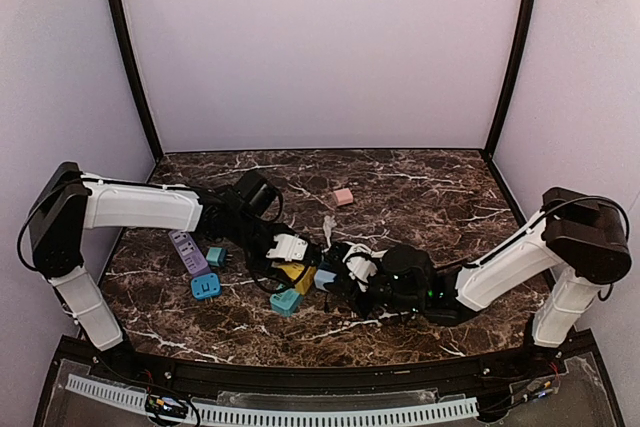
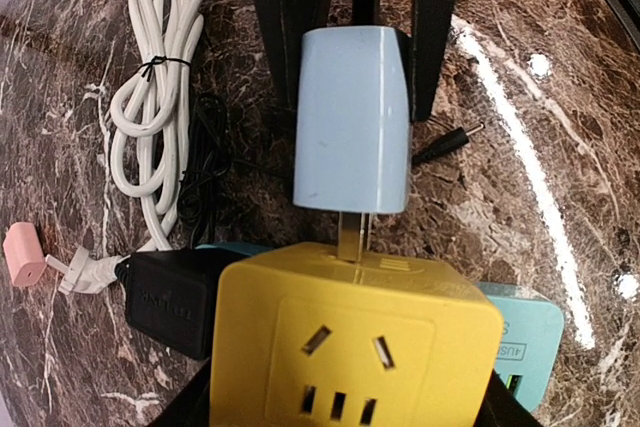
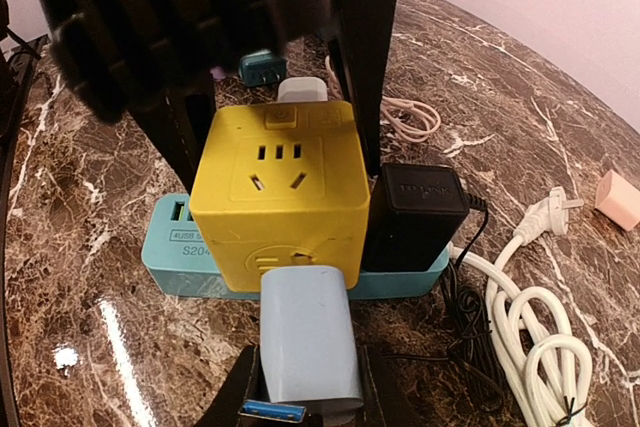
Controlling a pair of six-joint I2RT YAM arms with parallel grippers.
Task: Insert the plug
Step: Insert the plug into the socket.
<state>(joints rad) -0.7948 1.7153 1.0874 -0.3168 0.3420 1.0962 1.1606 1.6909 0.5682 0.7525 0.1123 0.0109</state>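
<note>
Clamping blue plug (image 3: 305, 332), right hand (image 3: 310, 392), clamping yellow cube (image 2: 350, 347), left hand (image 2: 342, 387), plug meeting cube

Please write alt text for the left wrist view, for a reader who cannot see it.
A light blue plug, held by the right gripper, has its metal prong partly inside one face of a yellow cube socket. A coiled white cable lies at the left on the dark marble table.

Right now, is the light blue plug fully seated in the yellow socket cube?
Not fully: in the left wrist view, bare metal prong shows between the light blue plug and the yellow socket cube.
</note>
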